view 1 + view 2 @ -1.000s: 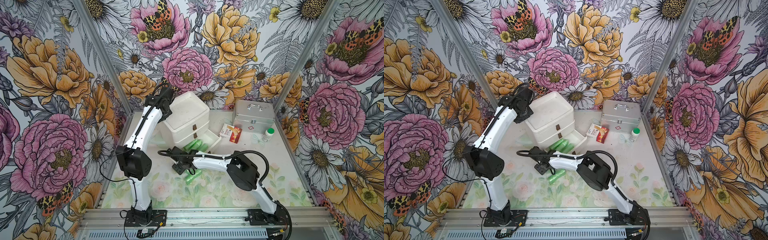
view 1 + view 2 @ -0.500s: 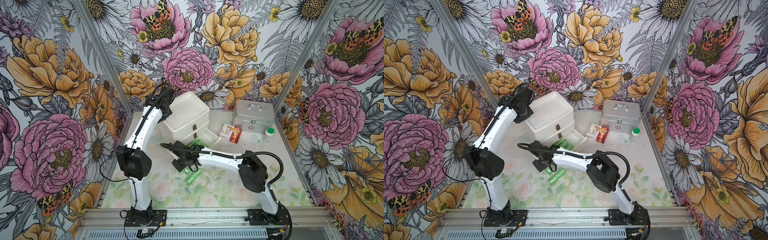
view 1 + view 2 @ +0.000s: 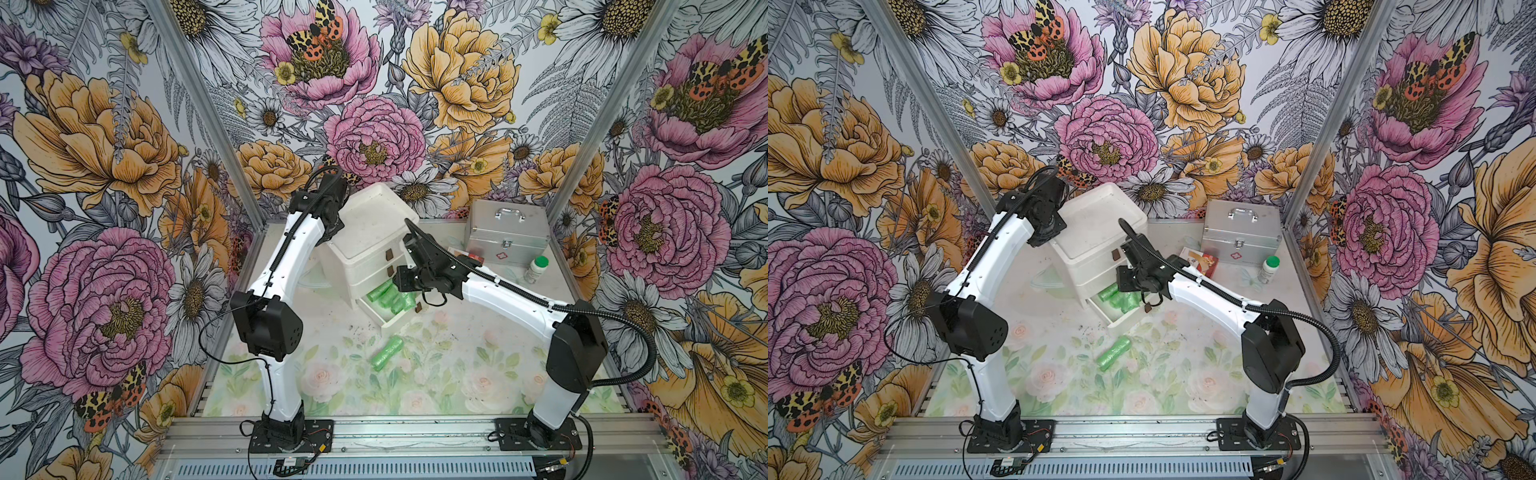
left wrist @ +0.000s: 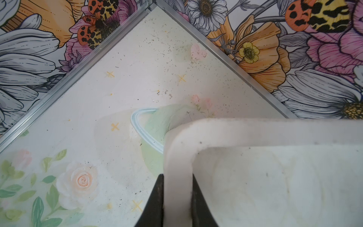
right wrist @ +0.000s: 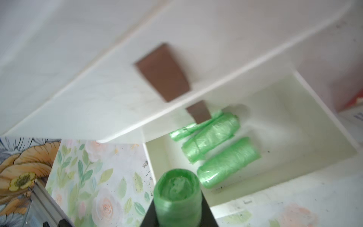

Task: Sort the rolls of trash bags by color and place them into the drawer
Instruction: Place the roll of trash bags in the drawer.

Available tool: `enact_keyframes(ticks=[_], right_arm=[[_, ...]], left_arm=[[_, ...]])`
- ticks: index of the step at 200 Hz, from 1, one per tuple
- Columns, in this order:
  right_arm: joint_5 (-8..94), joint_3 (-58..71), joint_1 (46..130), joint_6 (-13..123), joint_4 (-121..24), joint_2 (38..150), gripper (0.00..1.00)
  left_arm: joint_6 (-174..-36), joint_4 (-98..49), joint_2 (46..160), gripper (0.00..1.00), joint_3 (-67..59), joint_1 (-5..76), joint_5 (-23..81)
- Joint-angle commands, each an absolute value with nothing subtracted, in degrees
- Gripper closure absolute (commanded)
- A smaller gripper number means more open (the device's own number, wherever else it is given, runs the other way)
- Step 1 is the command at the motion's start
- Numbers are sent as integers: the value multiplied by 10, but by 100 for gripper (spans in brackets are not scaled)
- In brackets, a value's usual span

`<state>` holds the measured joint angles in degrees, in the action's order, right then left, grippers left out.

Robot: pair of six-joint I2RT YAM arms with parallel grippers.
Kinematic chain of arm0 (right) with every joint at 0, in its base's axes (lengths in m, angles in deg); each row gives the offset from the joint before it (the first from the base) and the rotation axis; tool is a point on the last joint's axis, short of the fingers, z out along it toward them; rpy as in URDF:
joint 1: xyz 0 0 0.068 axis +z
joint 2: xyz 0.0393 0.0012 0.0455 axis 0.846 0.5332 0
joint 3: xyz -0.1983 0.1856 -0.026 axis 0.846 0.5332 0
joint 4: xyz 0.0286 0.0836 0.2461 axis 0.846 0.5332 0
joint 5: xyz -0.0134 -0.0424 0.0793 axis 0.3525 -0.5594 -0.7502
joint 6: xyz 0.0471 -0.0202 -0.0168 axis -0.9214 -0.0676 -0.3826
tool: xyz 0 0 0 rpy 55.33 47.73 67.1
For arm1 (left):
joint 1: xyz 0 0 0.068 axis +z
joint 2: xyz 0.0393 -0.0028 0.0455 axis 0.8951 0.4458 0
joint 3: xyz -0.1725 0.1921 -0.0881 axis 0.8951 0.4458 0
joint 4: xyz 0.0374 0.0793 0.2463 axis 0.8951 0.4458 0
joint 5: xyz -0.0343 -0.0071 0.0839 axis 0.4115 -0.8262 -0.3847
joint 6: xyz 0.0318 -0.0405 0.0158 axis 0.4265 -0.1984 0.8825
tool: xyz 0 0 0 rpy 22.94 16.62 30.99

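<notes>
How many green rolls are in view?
5 green rolls: three in the open drawer, one in the right gripper, one on the table. Others may be hidden.

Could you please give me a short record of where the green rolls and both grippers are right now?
left gripper: shut on the top rim of the drawer unit
right gripper: shut on a green roll, at the open bottom drawer
in drawer: three green rolls
on table: loose green roll, in front of the drawer
bystanders: silver case, white bottle
</notes>
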<state>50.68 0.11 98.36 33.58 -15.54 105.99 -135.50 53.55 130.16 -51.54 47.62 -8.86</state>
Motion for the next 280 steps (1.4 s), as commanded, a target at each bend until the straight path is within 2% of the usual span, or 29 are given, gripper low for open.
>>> enact_keyframes(ticks=[1, 26, 111, 170, 191, 215, 247, 280], right_arm=[[540, 54, 961, 208, -217, 1022, 82], [545, 83, 941, 129, -261, 1024, 82], [530, 33, 935, 10, -280, 1109, 82], [519, 39, 945, -10, -297, 1132, 68], [519, 40, 952, -8, -297, 1137, 49], [497, 41, 953, -7, -296, 1145, 36], [511, 52, 957, 29, -296, 1122, 34], [514, 66, 966, 138, -295, 1074, 36]], left_arm=[[-1367, 617, 1328, 100, -478, 468, 36], [-1367, 616, 1325, 100, -478, 468, 37], [-1365, 616, 1332, 100, -481, 471, 39], [-1364, 612, 1342, 100, -480, 472, 43], [-1365, 611, 1345, 100, -478, 472, 44], [-1364, 609, 1347, 100, -478, 471, 44], [-1364, 609, 1346, 100, -478, 472, 44], [-1363, 609, 1345, 100, -477, 472, 44]])
